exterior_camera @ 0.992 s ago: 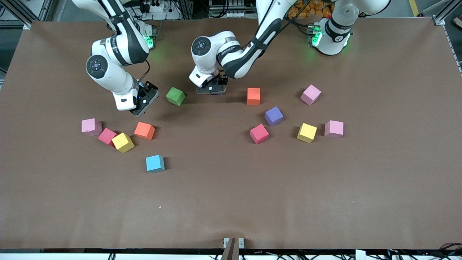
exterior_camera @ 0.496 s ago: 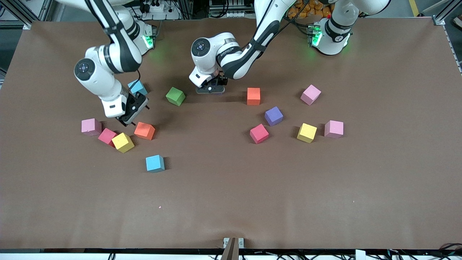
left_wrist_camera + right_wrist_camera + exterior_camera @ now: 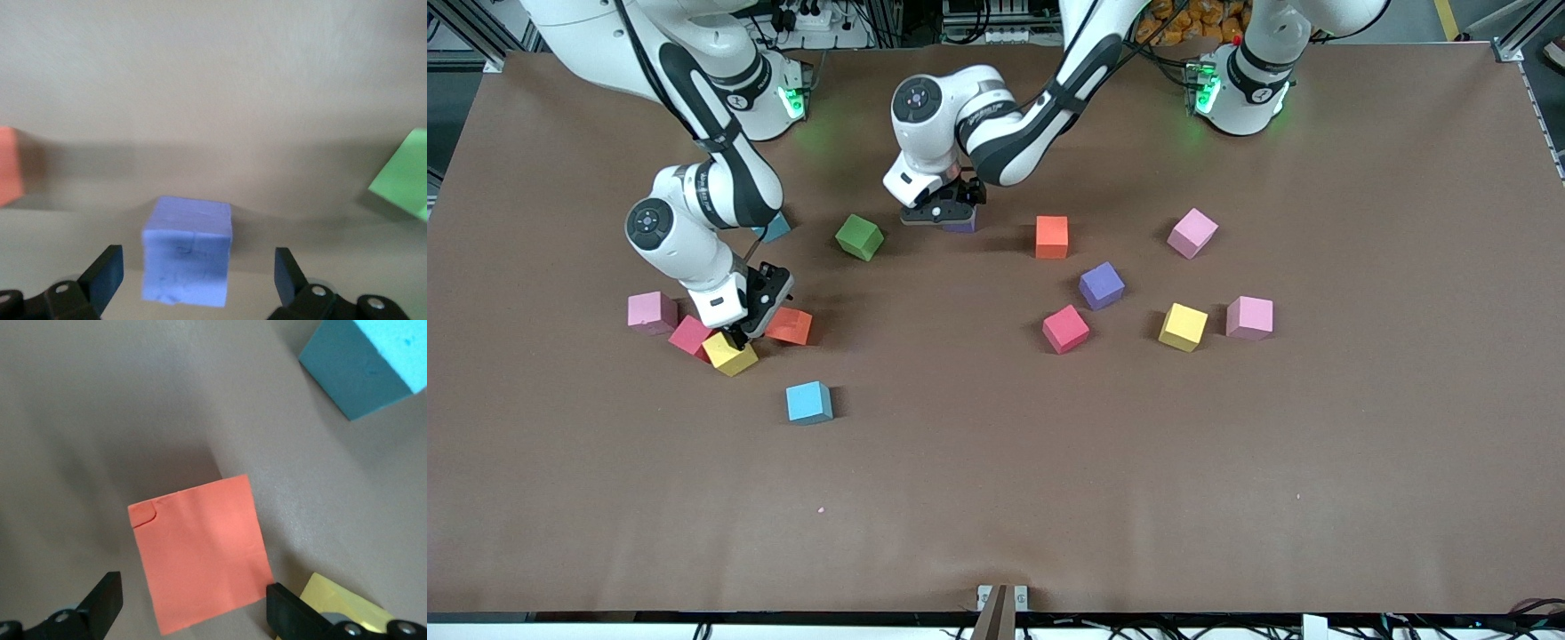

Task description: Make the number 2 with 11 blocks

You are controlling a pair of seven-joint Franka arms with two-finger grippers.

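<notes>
Left tool (image 3: 945, 213) is sitting low over a purple block (image 3: 961, 222) in the upper middle of the front frame, fingers (image 3: 107, 277) spread wide. In the left wrist view that purple block (image 3: 189, 250) is standing on the desk (image 3: 996, 480) between the two fingers, touching neither. It is looking matte, with faint creases on its faces. A green block (image 3: 860, 237) is lying beside it toward the right arm's end; an orange block (image 3: 1052, 236) is lying toward the left arm's end.

Right tool (image 3: 749, 313) is hanging wide open over the cluster at center-left of the front frame. Right wrist view is showing a second orange block (image 3: 200, 550) square between its fingers (image 3: 103, 600), no contact visible, one corner dented. A yellow block (image 3: 730, 353) is sitting just beside it, with a red block (image 3: 690, 336) touching the yellow one and a pink block (image 3: 650, 312) next to the red.

A blue block (image 3: 809, 402) is lying nearer the camera than the cluster; another blue block (image 3: 775, 228) is showing partly under the right arm.

Right half of the frame: second purple (image 3: 1102, 285), red (image 3: 1065, 329), yellow (image 3: 1184, 327) and two pink blocks (image 3: 1192, 233) (image 3: 1249, 318), all apart.
</notes>
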